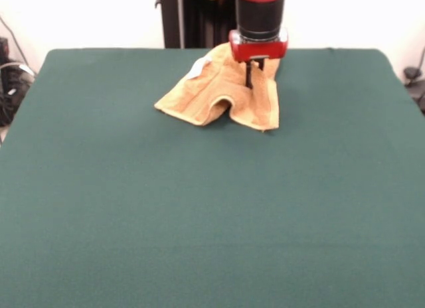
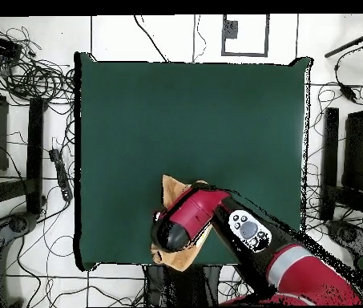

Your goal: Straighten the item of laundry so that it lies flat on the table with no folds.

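The gripper (image 1: 251,79) points down into the towel (image 1: 222,95), and I cannot tell how its jaws stand. The towel lies bunched up with a hump near the far edge of the green table (image 1: 199,208).

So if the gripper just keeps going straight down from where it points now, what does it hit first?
The towel. The gripper points down over its raised, rumpled far part, seemingly at or very near the cloth already; contact is unclear. The table lies beneath it.

Rumpled towel (image 1: 226,95) under gripper (image 1: 250,79)
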Available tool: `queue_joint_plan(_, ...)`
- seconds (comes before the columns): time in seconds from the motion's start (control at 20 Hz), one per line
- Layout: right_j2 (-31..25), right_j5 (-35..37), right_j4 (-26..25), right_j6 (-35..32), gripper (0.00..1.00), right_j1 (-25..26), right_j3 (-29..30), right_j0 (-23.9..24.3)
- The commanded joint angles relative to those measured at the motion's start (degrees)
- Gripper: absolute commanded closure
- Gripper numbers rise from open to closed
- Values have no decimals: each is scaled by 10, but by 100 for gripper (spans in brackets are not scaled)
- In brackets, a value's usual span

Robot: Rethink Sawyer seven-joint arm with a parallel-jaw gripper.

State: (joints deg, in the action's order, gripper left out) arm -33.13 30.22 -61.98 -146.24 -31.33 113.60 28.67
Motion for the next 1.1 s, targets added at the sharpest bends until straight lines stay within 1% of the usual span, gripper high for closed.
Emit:
queue_joint_plan(0.05,33,-26,-101,47,100,-41,11,-69)
queue_joint_plan(0.4,39,-25,-91,35,100,-33,-6,-88)
queue_joint_plan(0.55,40,-17,-78,34,100,-25,-21,-99)
queue_joint_plan(0.85,37,-12,-43,15,100,5,-63,-120)
queue_joint_plan(1.1,41,-24,-30,-15,100,35,-99,-141)
